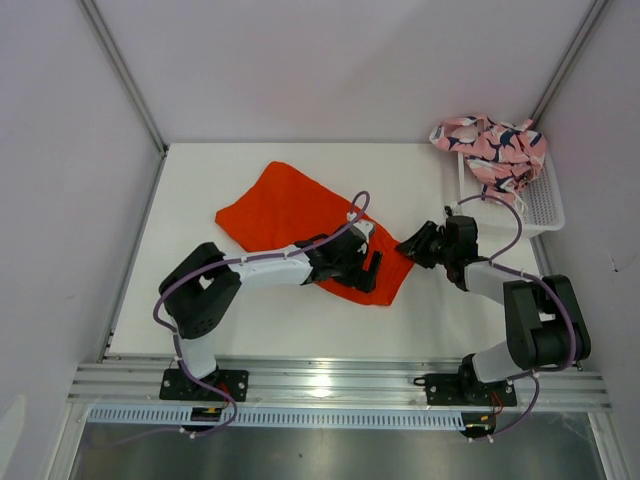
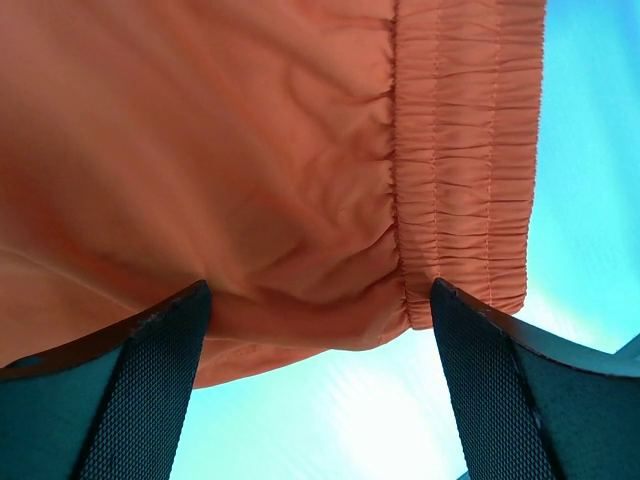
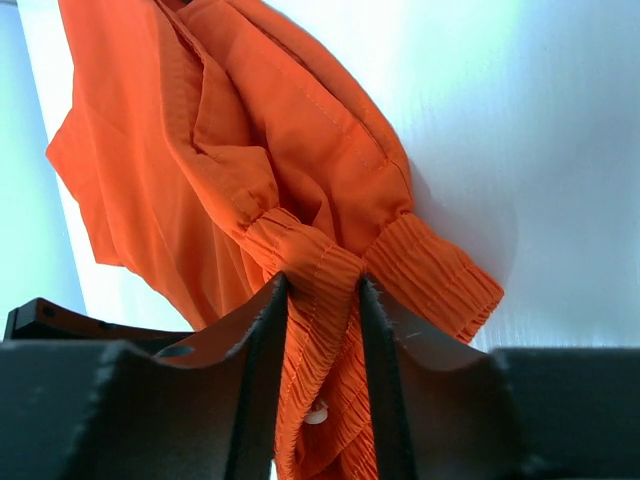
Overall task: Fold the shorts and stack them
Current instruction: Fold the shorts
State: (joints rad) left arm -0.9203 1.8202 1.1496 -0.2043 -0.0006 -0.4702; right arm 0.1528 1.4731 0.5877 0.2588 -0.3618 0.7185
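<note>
Orange shorts (image 1: 285, 215) lie spread mid table (image 1: 420, 310). Right gripper (image 3: 318, 300) pinches the bunched waistband (image 3: 300, 250), probably to lift that edge for a fold. Left gripper (image 2: 318, 290) hangs wide open over the waistband corner, holding nothing. Pink shorts (image 1: 495, 148) sit in the far-right basket (image 1: 545, 205).

The left arm (image 1: 205, 295) and right arm (image 1: 535, 320) are each built of bulky black joint housings linked by pale grey-white tubes. A lilac cable (image 1: 158, 305) is looped along each arm from base to wrist. Each arm is bolted down on a black base plate (image 1: 205, 385). The left hand (image 1: 372, 272) and right hand (image 1: 410, 246) are black. The fingers (image 2: 140, 400) are shaped as dark wedges and faced with a woven-textured pad.
</note>
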